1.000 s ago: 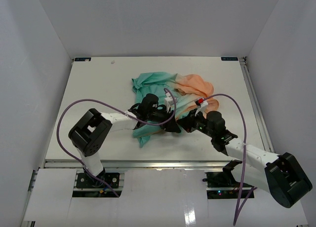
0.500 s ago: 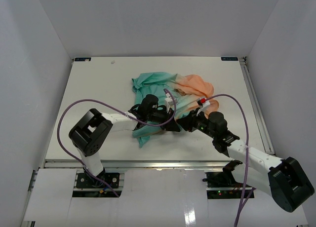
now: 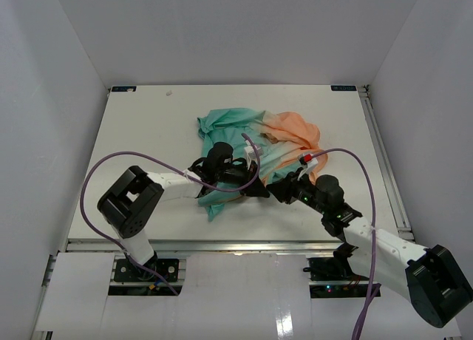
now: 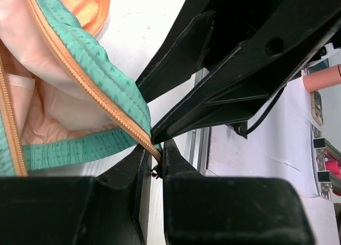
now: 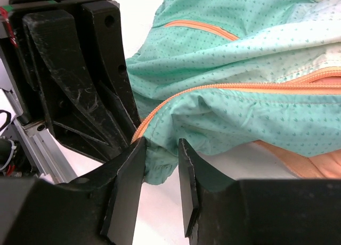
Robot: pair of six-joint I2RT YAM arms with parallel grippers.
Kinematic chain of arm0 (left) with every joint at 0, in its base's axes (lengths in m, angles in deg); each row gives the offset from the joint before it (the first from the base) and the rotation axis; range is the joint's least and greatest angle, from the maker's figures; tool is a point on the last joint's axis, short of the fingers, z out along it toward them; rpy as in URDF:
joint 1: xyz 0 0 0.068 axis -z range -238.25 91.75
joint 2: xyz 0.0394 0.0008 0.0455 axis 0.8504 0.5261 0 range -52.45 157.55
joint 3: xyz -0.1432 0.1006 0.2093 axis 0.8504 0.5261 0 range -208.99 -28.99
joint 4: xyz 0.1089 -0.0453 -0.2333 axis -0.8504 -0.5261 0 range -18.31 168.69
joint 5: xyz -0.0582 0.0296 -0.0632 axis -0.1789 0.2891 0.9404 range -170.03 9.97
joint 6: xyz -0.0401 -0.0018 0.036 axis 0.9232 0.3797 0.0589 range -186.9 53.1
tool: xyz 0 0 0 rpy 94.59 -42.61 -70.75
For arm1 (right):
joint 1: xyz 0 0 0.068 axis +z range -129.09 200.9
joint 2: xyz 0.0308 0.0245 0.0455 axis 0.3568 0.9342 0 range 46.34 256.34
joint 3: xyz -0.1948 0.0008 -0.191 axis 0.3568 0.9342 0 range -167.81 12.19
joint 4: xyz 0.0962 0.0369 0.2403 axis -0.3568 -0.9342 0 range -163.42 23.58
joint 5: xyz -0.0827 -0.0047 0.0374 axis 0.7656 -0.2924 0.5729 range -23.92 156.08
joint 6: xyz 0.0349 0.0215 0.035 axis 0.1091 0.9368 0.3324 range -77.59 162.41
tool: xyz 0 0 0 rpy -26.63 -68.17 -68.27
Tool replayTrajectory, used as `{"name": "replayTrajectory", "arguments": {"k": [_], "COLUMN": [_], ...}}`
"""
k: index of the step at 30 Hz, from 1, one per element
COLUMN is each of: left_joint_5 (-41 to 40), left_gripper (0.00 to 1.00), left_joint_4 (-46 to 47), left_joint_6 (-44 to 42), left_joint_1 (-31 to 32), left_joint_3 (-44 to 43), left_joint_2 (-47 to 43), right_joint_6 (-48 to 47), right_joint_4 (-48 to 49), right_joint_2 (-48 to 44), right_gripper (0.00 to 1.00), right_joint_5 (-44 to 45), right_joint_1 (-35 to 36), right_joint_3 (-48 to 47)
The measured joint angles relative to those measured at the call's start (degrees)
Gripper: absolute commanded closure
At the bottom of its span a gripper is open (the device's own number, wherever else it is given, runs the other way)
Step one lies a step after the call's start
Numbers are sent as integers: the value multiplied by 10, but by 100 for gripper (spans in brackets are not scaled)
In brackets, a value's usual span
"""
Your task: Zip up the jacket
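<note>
The jacket [image 3: 259,133] lies crumpled mid-table, teal at the left and peach at the right. My left gripper [image 3: 260,192] sits at its near teal hem. In the left wrist view it [image 4: 155,154] is shut on the bottom end of the orange zipper [image 4: 106,101]. My right gripper [image 3: 275,188] meets it tip to tip from the right. In the right wrist view its jaws [image 5: 160,149] stand narrowly apart, around a bunched teal hem corner of the jacket [image 5: 240,53] beside the zipper [image 5: 240,87]. The zipper looks unjoined.
The white table [image 3: 133,133] is boxed in by white walls at the left, back and right. A metal rail [image 3: 236,245] runs along the near edge just on the near side of both grippers. Purple cables [image 3: 96,177] loop off both arms.
</note>
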Motion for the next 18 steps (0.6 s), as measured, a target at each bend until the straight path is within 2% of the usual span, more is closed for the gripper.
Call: {"name": "replayTrajectory", "arguments": {"k": [10,18], "left_joint_5": [11,18], "left_gripper": [100,100], "left_joint_4": [8,15], "left_joint_6": [3,6], "left_joint_1": [0,-2], "left_joint_3": [2,9], "left_joint_2": [-9,-9], "right_joint_6": [25,52], "right_joint_4": [53,78], "right_joint_2": [-1,17], "right_gripper": [51,51], "right_joint_5": [-12,-19], "right_joint_1": [-4,-7], "right_joint_3": [23,28]}}
